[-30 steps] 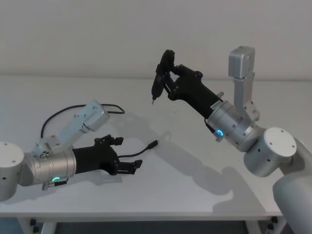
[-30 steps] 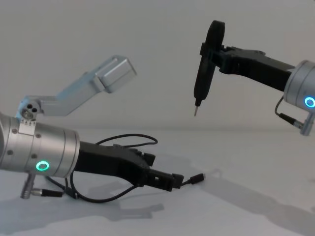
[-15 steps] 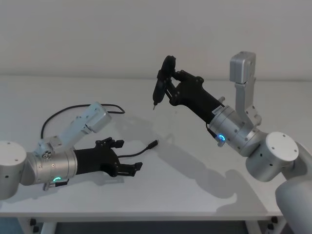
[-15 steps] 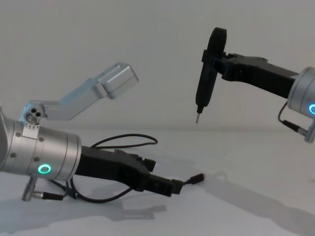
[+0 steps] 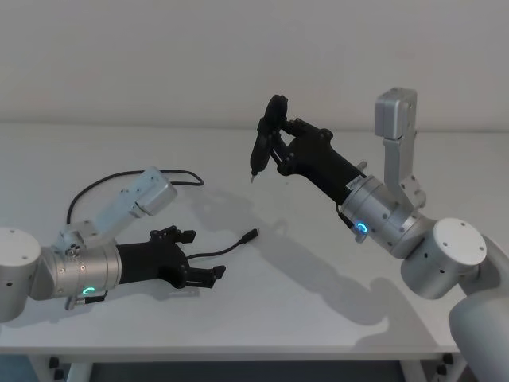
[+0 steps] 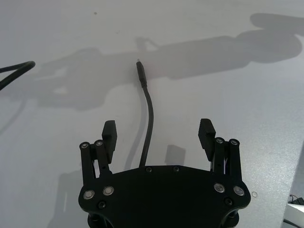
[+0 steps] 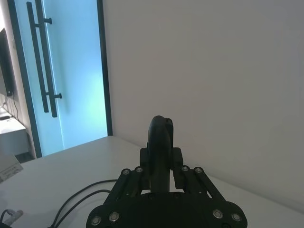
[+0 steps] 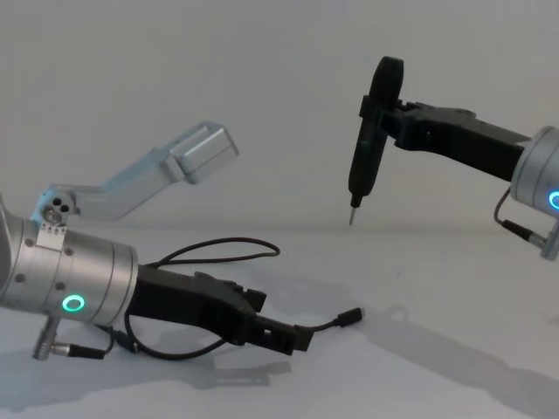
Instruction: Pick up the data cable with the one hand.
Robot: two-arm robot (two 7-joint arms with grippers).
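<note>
Left gripper (image 5: 197, 256): low over the near left part of the white table (image 5: 318, 278), reaching forward and to the right from its silver cylinder with the green ring light (image 5: 90, 292).
Left gripper's state: fingers (image 6: 109, 130) spread wide apart, holding nothing.
Data cable (image 5: 231, 246): lies flat on the table. Its nearer end comes out from under the left gripper's palm and runs between the two spread fingers. In the left wrist view it touches neither finger.
Cable plug (image 5: 250, 235): small and black, on the table just past the left fingertips, pointing away from the gripper.
Rest of the cable: bends back beneath the left arm and loops around on the table's far left side, behind the arm's silver link (image 5: 139, 195).
Right gripper (image 5: 270, 139): raised well above the middle of the table, well apart from the cable.
Right gripper's state: fingers pressed together on a black pen-shaped tool (image 5: 257, 155).
Pen-shaped tool: hangs nearly upright, its metal tip (image 5: 250, 180) pointing down, clear of the table.
</note>
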